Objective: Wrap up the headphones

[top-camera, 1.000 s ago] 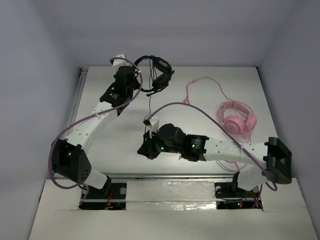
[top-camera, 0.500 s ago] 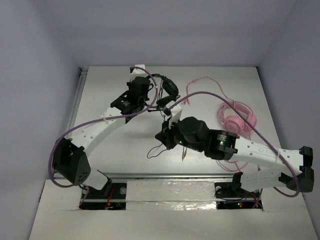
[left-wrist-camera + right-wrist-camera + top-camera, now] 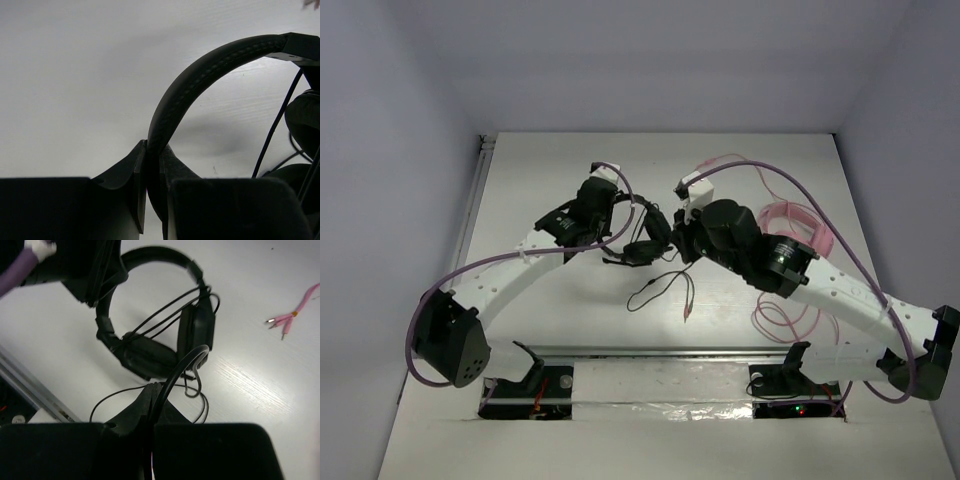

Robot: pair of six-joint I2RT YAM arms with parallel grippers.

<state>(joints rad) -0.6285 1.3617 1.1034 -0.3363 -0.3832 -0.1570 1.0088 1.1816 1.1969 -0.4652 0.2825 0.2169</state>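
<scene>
1. The left claw (image 3: 152,167), clamped on the padded headband (image 3: 200,82), has carried the black over-ear headphones (image 3: 642,236) from the far edge to the middle of the white bench (image 3: 510,170).
2. The right claw (image 3: 151,402), pinching the thin black cable (image 3: 176,374), has swung beside the earcups (image 3: 195,330). Strands cross them, so wrapping looks underway.

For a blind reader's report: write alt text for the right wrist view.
The right pincer pinches the thin black cable of the black headphones, whose headband the left pincer grips at upper left. At right, pink plugs lie on the white table.
</scene>
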